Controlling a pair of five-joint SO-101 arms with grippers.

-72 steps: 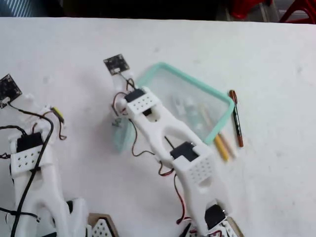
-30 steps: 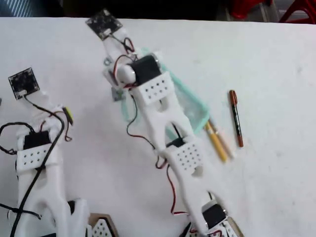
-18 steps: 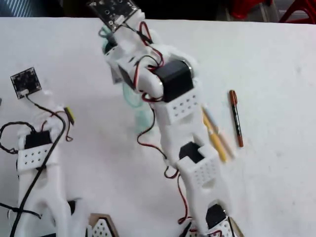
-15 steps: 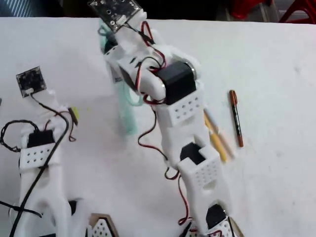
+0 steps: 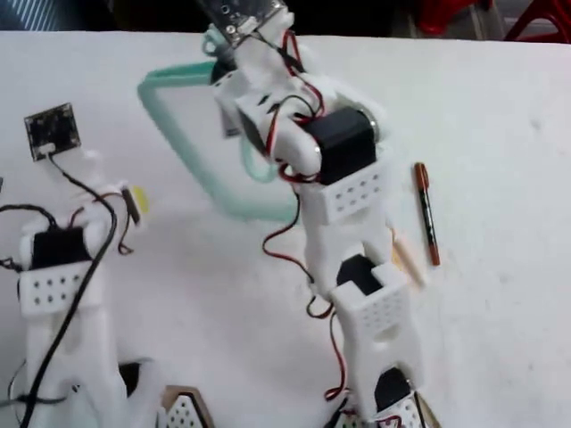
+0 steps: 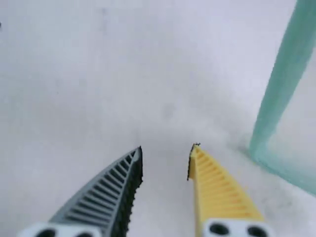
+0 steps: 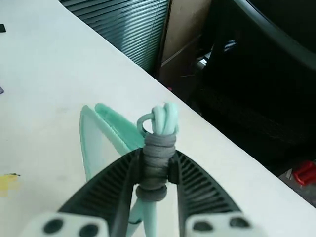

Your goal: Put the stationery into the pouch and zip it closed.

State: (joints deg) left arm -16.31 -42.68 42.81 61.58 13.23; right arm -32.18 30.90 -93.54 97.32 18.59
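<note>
While the right jaws are clamped on the pull cord (image 7: 157,148) (grey wrapping, teal loop) of the pouch (image 5: 169,116), it hangs from them, tilted up over the counter (image 5: 500,116). The left jaws stand apart, holding nothing, low over the counter near the pouch's teal edge. A brown pen (image 5: 426,212) lies well apart from the pouch, past the right arm, with a pencil (image 5: 406,259) showing just beside that arm
</note>
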